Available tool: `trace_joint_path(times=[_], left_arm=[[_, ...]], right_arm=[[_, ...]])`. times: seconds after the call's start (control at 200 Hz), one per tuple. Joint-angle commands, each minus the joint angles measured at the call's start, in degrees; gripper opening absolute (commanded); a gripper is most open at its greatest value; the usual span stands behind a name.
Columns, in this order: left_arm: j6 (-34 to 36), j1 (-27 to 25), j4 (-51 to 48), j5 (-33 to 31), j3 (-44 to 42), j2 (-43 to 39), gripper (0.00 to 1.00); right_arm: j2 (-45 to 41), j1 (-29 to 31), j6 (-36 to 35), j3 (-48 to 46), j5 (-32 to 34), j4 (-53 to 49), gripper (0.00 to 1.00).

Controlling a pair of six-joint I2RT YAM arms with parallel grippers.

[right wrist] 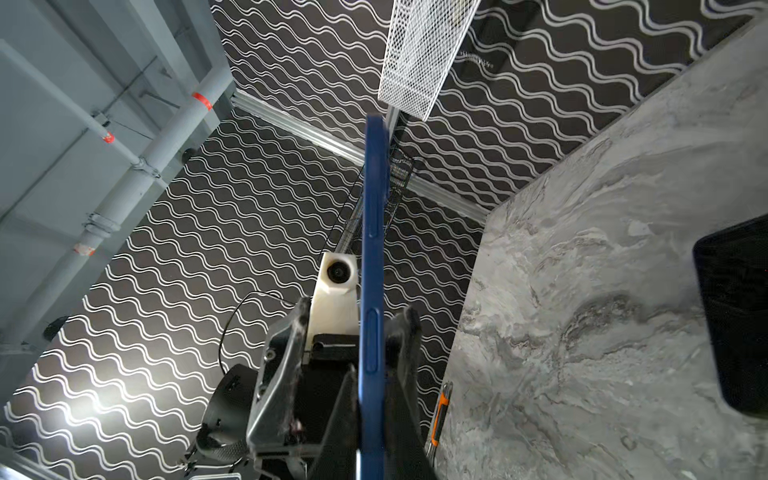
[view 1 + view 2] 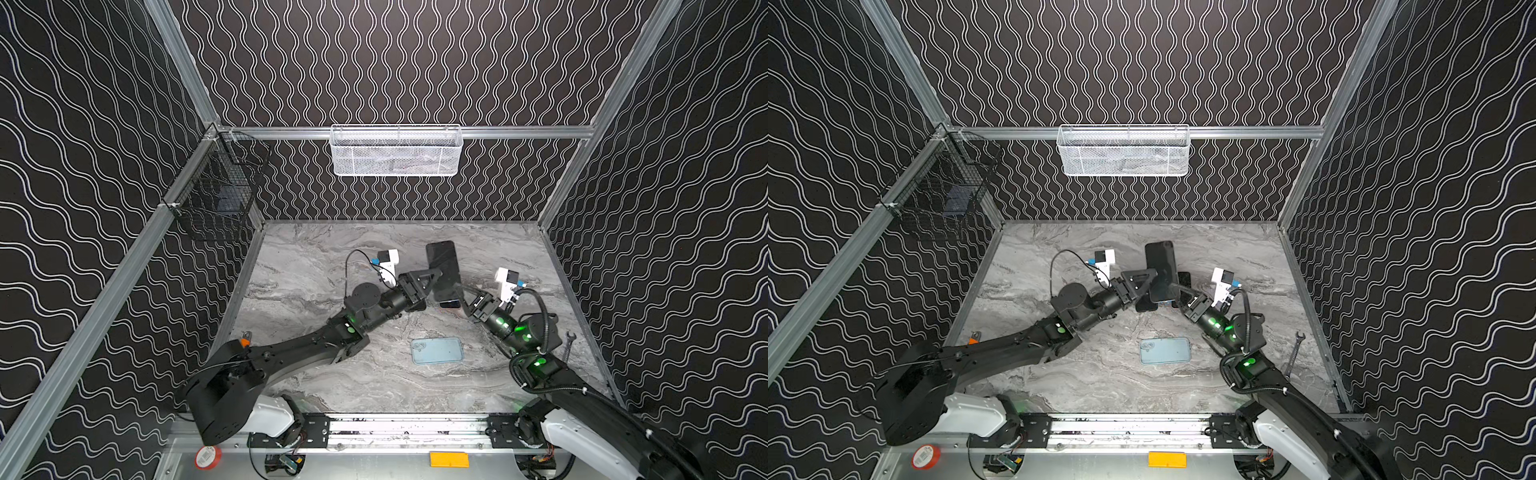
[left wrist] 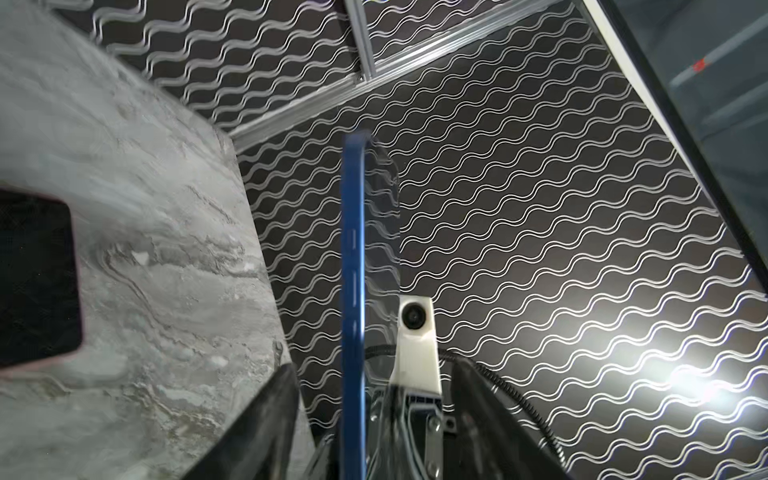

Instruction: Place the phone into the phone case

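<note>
Passing the phone (image 2: pixel 442 266) from one arm to the other looked to be the step in hand. It was held roughly flat in the air, well above the table (image 2: pixel 311 291). The right gripper (image 1: pixel 376 365) was clamped on its lower end, fingers pressed to the two flat faces. The left gripper (image 3: pixel 372 365) had its jaws apart, with the phone's blue rim running up between them and a clear gap on either side, so by my reading the right arm alone carried it. The pale blue case (image 2: pixel 437 350) lay flat on the table, nearer the arm bases than either set of jaws, well apart from the phone and untouched. The next move would call for the left jaws to draw back without knocking the phone. The right arm would then have to line it up over the case and press it in; a pinch at one end risked a slip. Which face of the case pointed up was hard to tell. A dark flat slab (image 3: pixel 37 278) lay on the table below the jaws, cut off in both wrist views, and I could not say what it was. The phone's lower end was partly hidden behind the fingers in both top views.
</note>
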Motion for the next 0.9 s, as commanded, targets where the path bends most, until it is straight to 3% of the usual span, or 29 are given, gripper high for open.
trace_joint_path(times=[0.0,0.065,0.15,0.24,0.315,0.355,0.531,0.676,0.896], left_arm=[[12.8,5.2,-15.0,9.7,3.8,-3.8,0.77],[22.3,10.5,-32.9,15.9,9.3,-6.2,0.82],[33.9,17.0,-50.3,21.8,15.0,-7.2,0.89],[39.5,21.6,-56.9,29.8,17.3,-6.5,0.91],[43.7,22.0,-58.7,37.4,17.7,-4.2,0.92],[45.9,21.9,-60.6,38.0,17.9,-2.6,0.92],[46.3,22.4,-58.2,47.4,15.3,4.7,0.92],[50.3,22.2,-62.1,48.2,15.7,7.4,0.92],[50.3,21.2,-60.9,58.2,14.1,8.5,0.84]], right_arm=[[-2.1,-4.8,-9.0,7.0,-11.4,-19.7,0.00],[-1.1,-6.8,-17.7,14.0,-15.5,-35.9,0.00],[1.2,-7.2,-27.0,19.1,-20.4,-47.2,0.00],[4.2,-7.3,-33.0,20.8,-25.7,-53.1,0.00],[7.1,-7.4,-36.2,20.2,-29.3,-54.4,0.00],[8.6,-7.4,-37.8,19.8,-31.3,-54.9,0.00],[12.0,-7.4,-40.5,18.2,-38.1,-53.4,0.00],[12.5,-7.4,-40.1,17.1,-43.9,-49.8,0.00],[13.3,-7.5,-35.2,14.2,-46.4,-41.3,0.00]])
